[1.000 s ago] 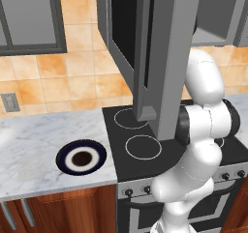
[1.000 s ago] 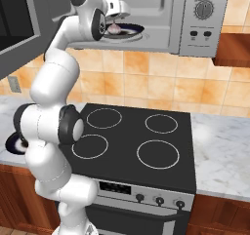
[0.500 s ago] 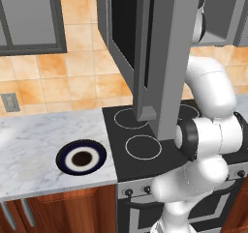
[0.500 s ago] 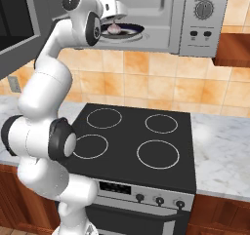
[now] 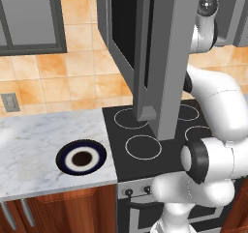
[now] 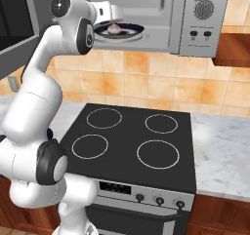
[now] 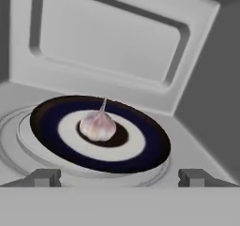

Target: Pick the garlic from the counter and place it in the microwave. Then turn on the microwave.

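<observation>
Gripper [image 7: 119, 176] withdrawn, fingertips partly cropped

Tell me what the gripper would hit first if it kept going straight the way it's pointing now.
Most likely the garlic, sitting on the dark-blue plate inside the microwave. The open gripper points at it in the hand view, though depth is hard to judge.

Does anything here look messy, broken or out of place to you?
Nothing stands out. The garlic sits upright at the middle of a dark-blue plate inside the microwave, whose door hangs wide open. The open gripper holds nothing. Another plate lies flat on the counter; no spills.
</observation>
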{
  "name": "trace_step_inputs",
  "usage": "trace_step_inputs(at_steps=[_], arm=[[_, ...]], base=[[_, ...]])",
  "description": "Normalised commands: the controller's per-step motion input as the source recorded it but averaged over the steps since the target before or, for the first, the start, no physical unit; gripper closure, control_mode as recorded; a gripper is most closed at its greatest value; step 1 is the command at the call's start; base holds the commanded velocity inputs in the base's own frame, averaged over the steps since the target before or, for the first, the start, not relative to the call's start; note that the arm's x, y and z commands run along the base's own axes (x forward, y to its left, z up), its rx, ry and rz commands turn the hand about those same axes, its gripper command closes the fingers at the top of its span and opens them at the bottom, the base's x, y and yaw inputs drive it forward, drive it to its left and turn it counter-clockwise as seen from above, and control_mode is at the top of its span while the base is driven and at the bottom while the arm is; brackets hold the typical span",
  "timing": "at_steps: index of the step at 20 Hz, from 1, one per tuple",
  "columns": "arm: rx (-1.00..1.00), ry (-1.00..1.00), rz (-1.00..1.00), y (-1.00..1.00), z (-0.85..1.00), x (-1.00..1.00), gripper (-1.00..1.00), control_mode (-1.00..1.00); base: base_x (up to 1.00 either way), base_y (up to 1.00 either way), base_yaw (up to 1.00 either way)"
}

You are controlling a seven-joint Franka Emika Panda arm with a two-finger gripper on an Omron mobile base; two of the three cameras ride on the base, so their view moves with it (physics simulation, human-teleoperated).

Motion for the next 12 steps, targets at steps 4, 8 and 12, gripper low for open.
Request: trace_step_inputs(at_steps=[4, 8, 12], arm=[[0.0, 0.0, 0.0, 0.0, 0.0, -0.57, -1.0, -1.0], [0.0, -0.02, 0.0, 0.0, 0.0, -0.56, -1.0, -1.0], [0.0, 0.0, 0.0, 0.0, 0.0, -0.51, -1.0, -1.0]], base=[[0.0, 0.0, 0.0], [0.0, 0.0, 0.0], [0.0, 0.0, 0.0]])
